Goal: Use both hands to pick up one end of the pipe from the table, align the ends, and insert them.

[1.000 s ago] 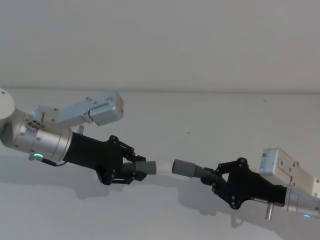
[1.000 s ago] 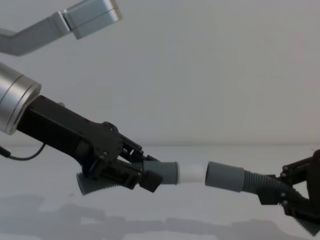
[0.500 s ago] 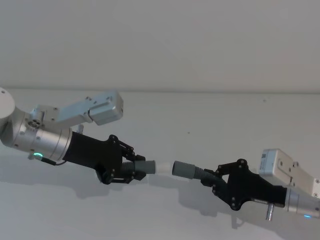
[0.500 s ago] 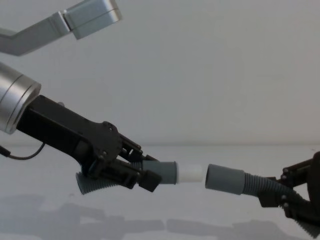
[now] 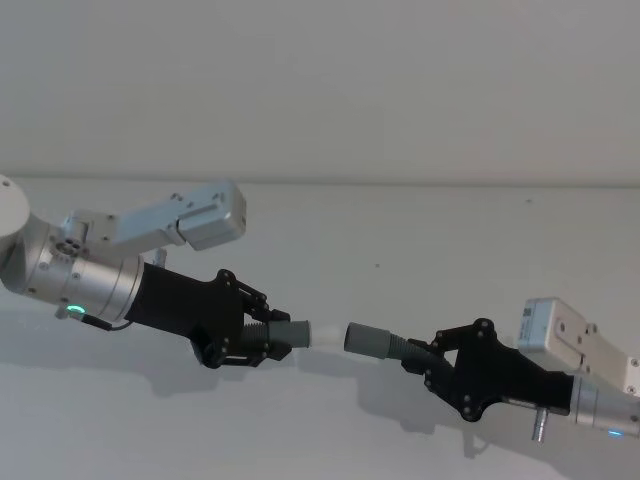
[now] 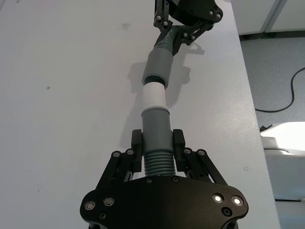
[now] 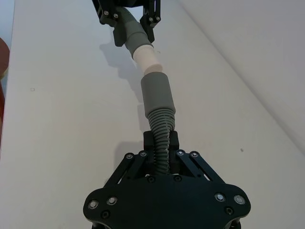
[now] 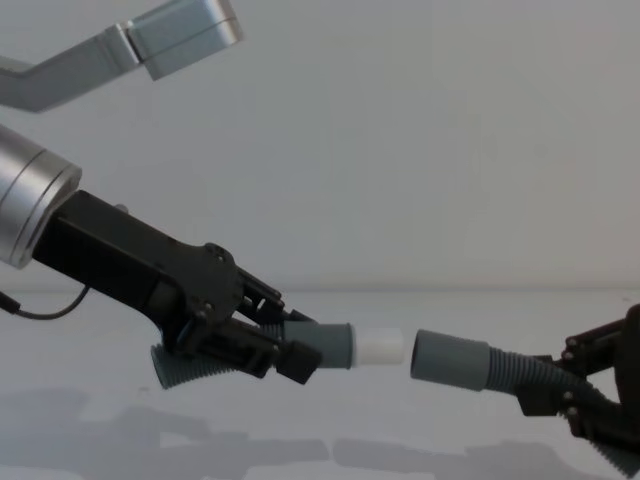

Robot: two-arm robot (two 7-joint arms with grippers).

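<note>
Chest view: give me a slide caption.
Left gripper and right gripper hold pipes end to end, spigot facing cuff, not yet inserted.

Left pipe piece (image 8: 335, 346): grey, smooth cuff, white spigot (image 8: 380, 346) sticking out toward right; rear of cuff clamped in left gripper (image 5: 268, 335), bent tail hung below gripper. Right pipe piece (image 8: 452, 361): grey cuff, open mouth faced spigot, corrugated neck pinched in right gripper (image 5: 418, 356). Both held clear of white table (image 5: 420, 230). Spigot tip just short of cuff mouth, narrow gap in chest view; not inserted
</note>
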